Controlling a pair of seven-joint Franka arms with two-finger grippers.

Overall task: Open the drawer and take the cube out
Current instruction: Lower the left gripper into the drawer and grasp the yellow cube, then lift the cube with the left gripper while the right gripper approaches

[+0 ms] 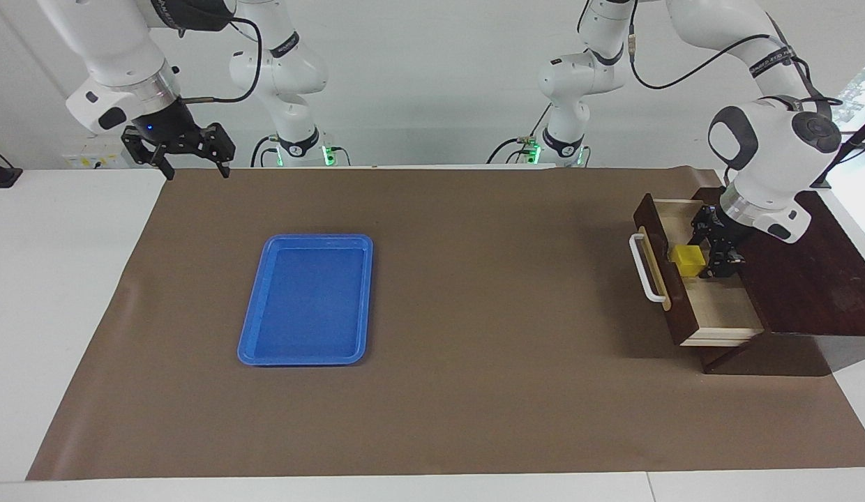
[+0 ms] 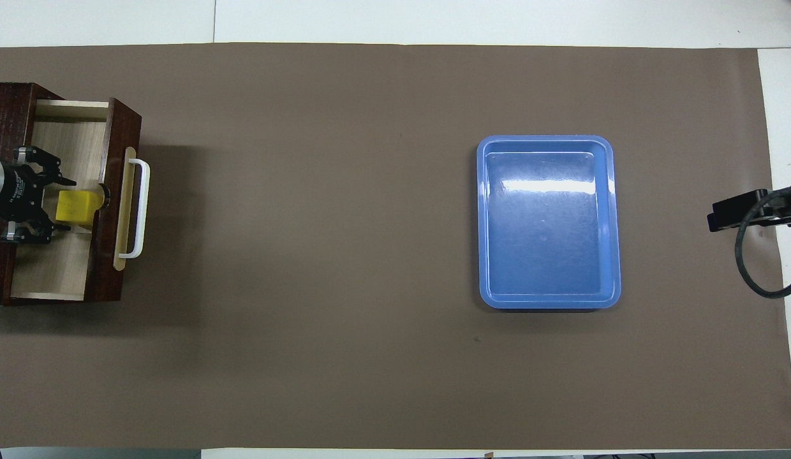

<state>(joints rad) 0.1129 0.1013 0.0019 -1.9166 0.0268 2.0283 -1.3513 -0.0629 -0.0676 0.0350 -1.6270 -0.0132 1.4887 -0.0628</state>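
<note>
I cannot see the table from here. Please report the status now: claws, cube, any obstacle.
Left claw down in open drawer, at cube, grip unconfirmed. Right claw open, waiting above table edge. Cube still in drawer. Nothing in the way; blue tray sits apart.

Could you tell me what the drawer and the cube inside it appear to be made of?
The drawer looks like wood: a dark brown front showing grain, a pale light-wood interior, and a glossy white handle, probably plastic or painted metal. The cube is uniform bright yellow and matte, possibly plastic or foam.
</note>
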